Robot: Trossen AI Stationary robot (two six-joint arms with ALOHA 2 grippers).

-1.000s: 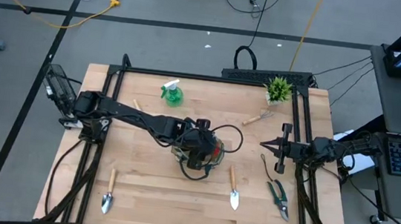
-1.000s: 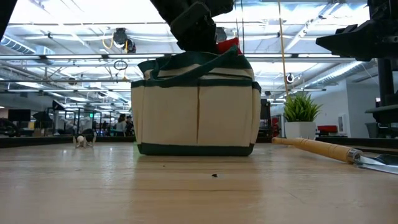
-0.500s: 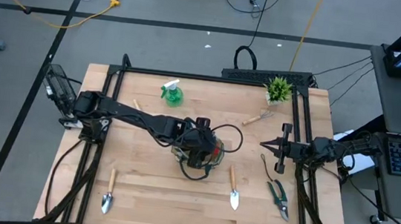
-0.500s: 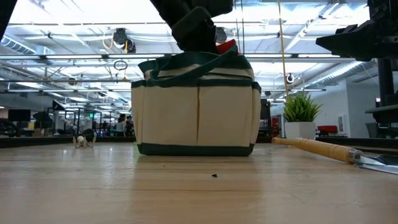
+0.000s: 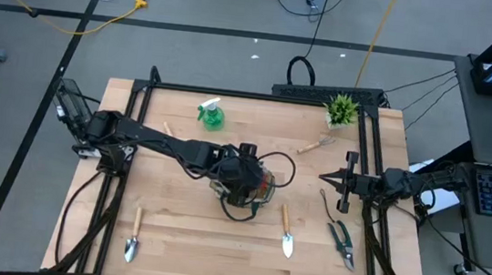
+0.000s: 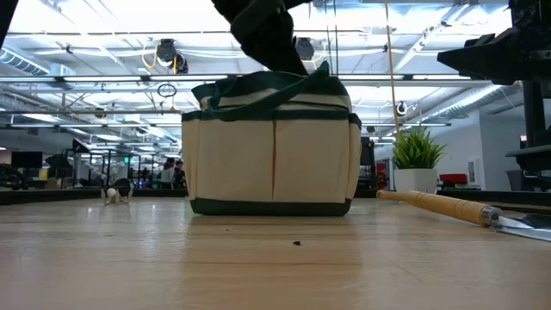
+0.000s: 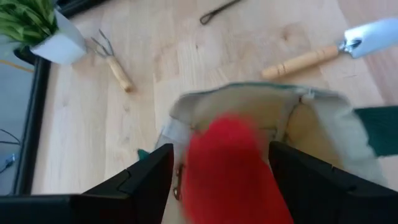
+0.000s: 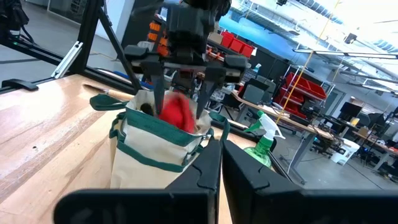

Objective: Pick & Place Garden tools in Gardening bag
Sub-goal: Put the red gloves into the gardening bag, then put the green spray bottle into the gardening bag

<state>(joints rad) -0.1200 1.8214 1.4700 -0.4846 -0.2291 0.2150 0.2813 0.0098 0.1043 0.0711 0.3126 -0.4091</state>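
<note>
One small round tan fabric gardening bag (image 5: pixel 245 189) with dark green trim stands near the middle of the light wooden desk (image 5: pixel 181 231), and we see the red-black glove (image 8: pixel 176 114) at its open mouth, between the spread fingers of the left tool (image 8: pixel 181 93). The fingers stand apart on either side of the glove, and in the left wrist view the red glove lies loose between them over the bag's opening, so we read the left tool as released. In the low view the left arm comes down from above onto the bag's top edge.

Around the bag we find the other garden tools lying on the desk. A wooden-handled metal trowel (image 5: pixel 286 231) lies just beside the bag on its right, blade toward the front edge. A second wooden-handled trowel (image 5: pixel 133 240) lies well apart at the front left. The green-handled pruning shears (image 5: pixel 341 242) lie at the front right. The wooden-handled rake (image 5: pixel 315 146) rests near the back right, close to the small spiky green potted plant (image 5: pixel 341 110) in its white pot. The green spray bottle (image 5: pixel 212 114) stands at the back, left of centre.

The right tool (image 5: pixel 326 176) waits at the desk's right side, clenched and empty, pointing toward the bag.
</note>
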